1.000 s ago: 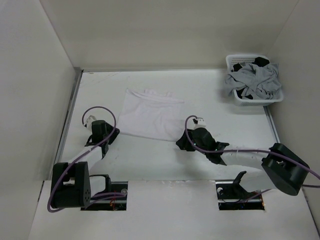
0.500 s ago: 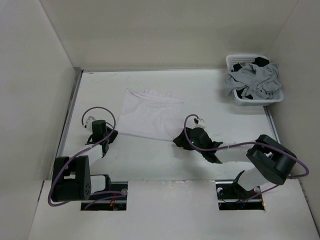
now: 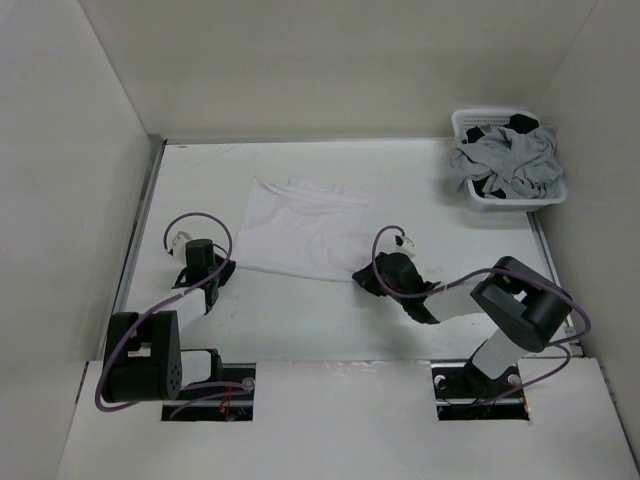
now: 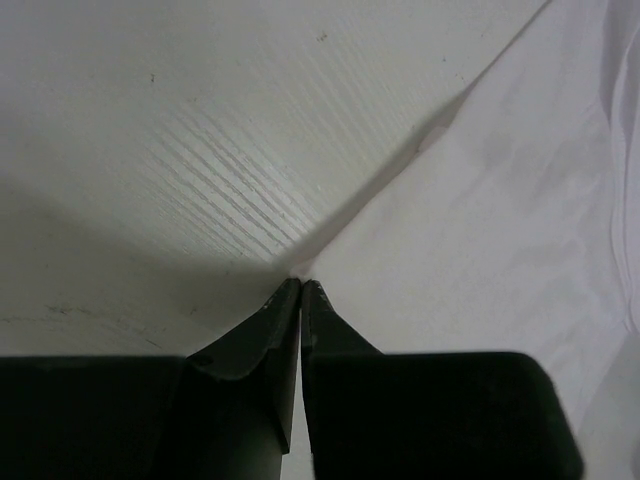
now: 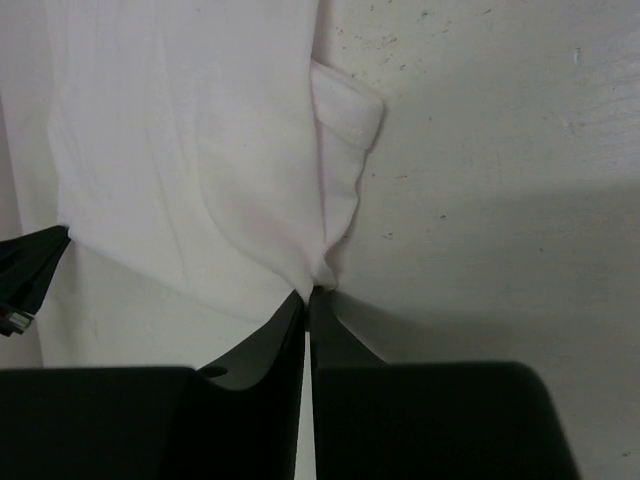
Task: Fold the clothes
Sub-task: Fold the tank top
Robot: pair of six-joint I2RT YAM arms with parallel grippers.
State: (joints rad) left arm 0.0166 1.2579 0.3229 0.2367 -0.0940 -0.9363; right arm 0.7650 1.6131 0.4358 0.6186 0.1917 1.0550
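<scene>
Down on the table (image 3: 420,200), left of centre: a white T-shirt (image 3: 300,228), spread mostly flat with a few soft ridges toward the far edge. Well apart from the white basket (image 3: 515,203) of grey garments (image 3: 505,160) in the far right corner.

Apparently pinched at both near corners.
- Left gripper (image 4: 300,285): closed tip to tip, no gap showing. Very point of the near-left corner running in between the tips (a thin bite, perhaps barely past the edge).
- Right gripper (image 5: 308,292): likewise closed. Cloth of the near-right corner gathered into small puckers at the tips, just beside a little rolled flap of hem.

Judged thin, light and limp, with no stiffness to carry a fold. Expect sagging between the two holds and some dragging across the table. Little weight to fight and little to fear by way of damage, yet easy to lose from a shallow nip.

Best taken at the two near corners. Lift both together and level, then carry toward the far edge to lay the near half over the far half. Worth checking the left bite before raising. If slipped, re-grip a little inside the corner rather than on its point.
</scene>
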